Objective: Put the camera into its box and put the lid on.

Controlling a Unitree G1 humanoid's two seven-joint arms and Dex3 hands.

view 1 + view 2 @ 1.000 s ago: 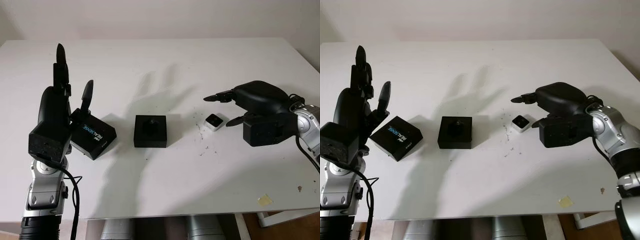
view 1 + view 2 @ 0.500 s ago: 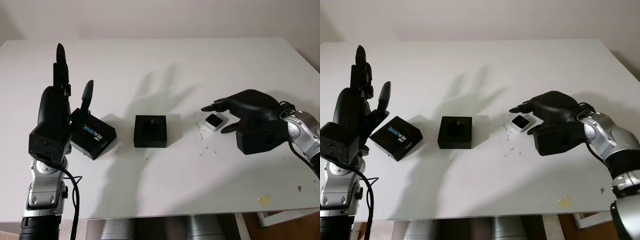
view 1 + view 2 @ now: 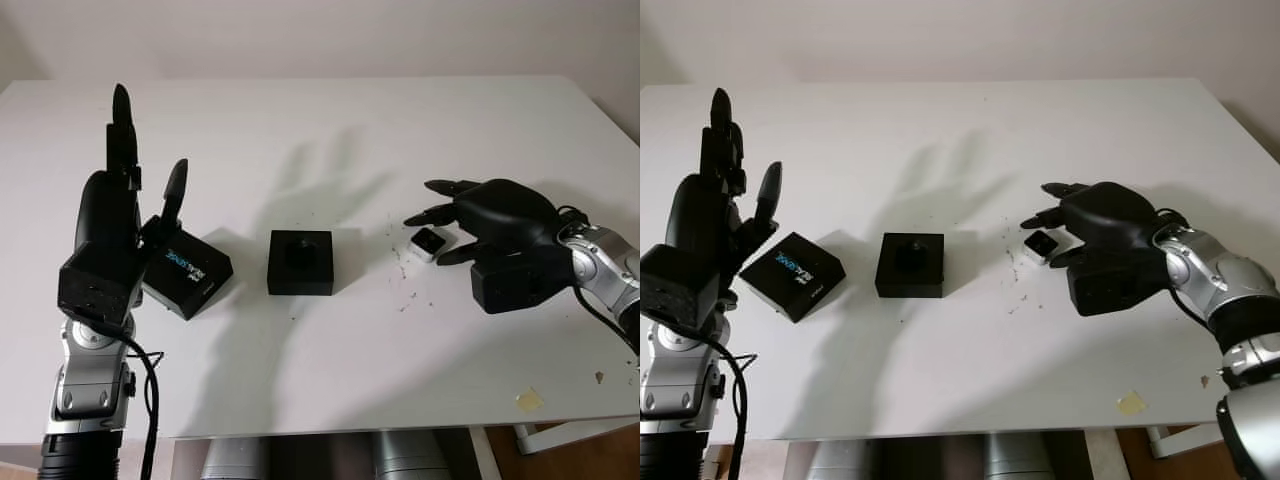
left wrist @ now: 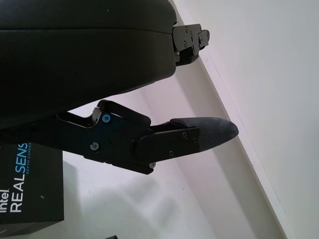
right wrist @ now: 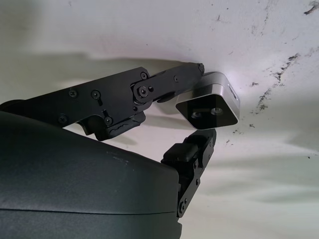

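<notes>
From the head views, the camera (image 3: 428, 243), a small white cube with a dark lens face, lies on the table (image 3: 330, 130) right of the open black box (image 3: 300, 262), well apart from it, with dark specks scattered on the table between them. The right hand (image 3: 470, 225) is at the camera, fingers curved around it, one finger beyond it and the thumb on the near side. The lid (image 3: 186, 275), black with REALSENSE lettering, lies left of the box, just beside the left hand (image 3: 120, 215), which is raised upright with fingers straight up and holds nothing. In the left wrist view a finger (image 4: 199, 137) juts out straight over the table, with the lid's (image 4: 30, 189) lettered top beside the hand's shell. In the right wrist view two fingers (image 5: 169, 87) stand spread on opposite sides of the camera, so the pinch is not made and the camera is not lifted yet. The camera is likely light, rigid and smooth, so it may slip or twist; take it by its flat side walls, off the lens face.
</notes>
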